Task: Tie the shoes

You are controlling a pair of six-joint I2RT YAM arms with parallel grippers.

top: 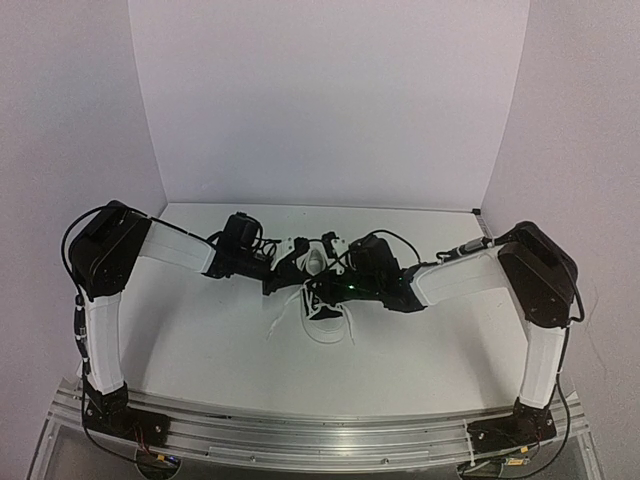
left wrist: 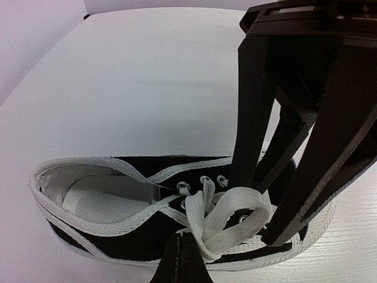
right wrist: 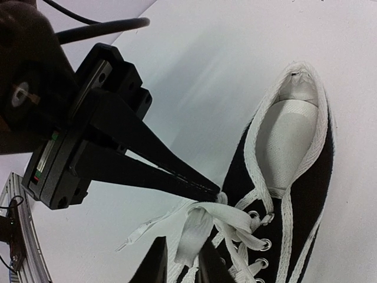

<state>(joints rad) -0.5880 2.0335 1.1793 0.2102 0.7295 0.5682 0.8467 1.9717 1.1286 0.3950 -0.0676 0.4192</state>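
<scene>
The black sneaker point(top: 325, 318) with white sole and lining lies mid-table, its opening toward the back. In the left wrist view the shoe point(left wrist: 135, 236) shows a white lace loop point(left wrist: 235, 215) over the eyelets. My left gripper point(left wrist: 179, 239) is shut, pinching the lace at the loop's base; its tips point(right wrist: 213, 190) meet the lace in the right wrist view. My right gripper point(right wrist: 182, 262) is open, a flat lace strand point(right wrist: 197, 233) hanging between its fingers. Its fingers point(left wrist: 253, 118) straddle the loop. Both grippers meet over the shoe point(top: 312, 275).
A loose lace end point(right wrist: 147, 227) trails on the white table left of the shoe point(right wrist: 312, 194); lace ends also lie beside the toe point(top: 275, 325). White walls enclose the back and sides. An aluminium rail point(top: 320, 430) runs along the near edge.
</scene>
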